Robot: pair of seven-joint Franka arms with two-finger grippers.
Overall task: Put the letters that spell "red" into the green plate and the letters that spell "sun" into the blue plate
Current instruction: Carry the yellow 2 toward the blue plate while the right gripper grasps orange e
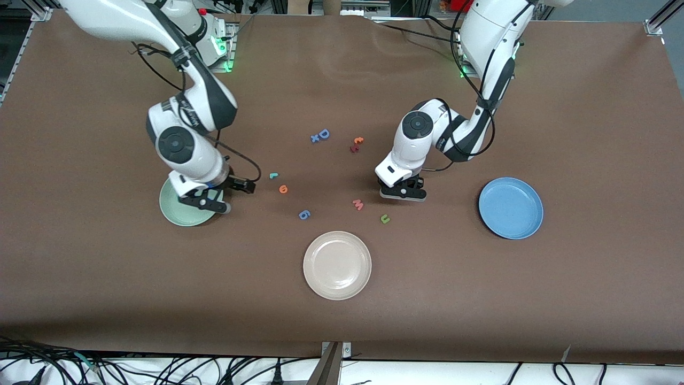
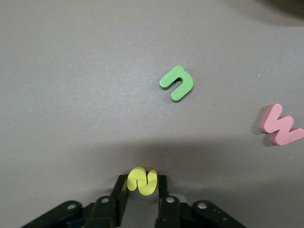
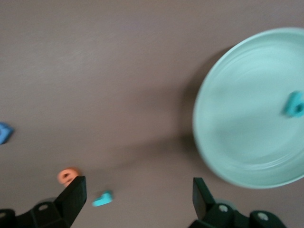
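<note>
While left pincer [image 2: 141, 190] pinches the yellow letter [image 2: 142, 180] by its edge, it may twist out on lifting; right pincer [image 3: 137, 199] gapes empty beside green plate [image 3: 237, 123].

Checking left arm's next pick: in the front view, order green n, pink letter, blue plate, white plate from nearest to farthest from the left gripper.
Left gripper is shut on a yellow letter.
1. Green n, nearer the camera.
2. Pink letter, toward the right arm's end.
3. White plate, then blue plate.

Teal d [image 3: 295, 104] lies in green plate [image 3: 228, 142] (yellow s [image 2: 142, 180] pinched flat); blue plate [image 1: 511, 208] bare.
</note>
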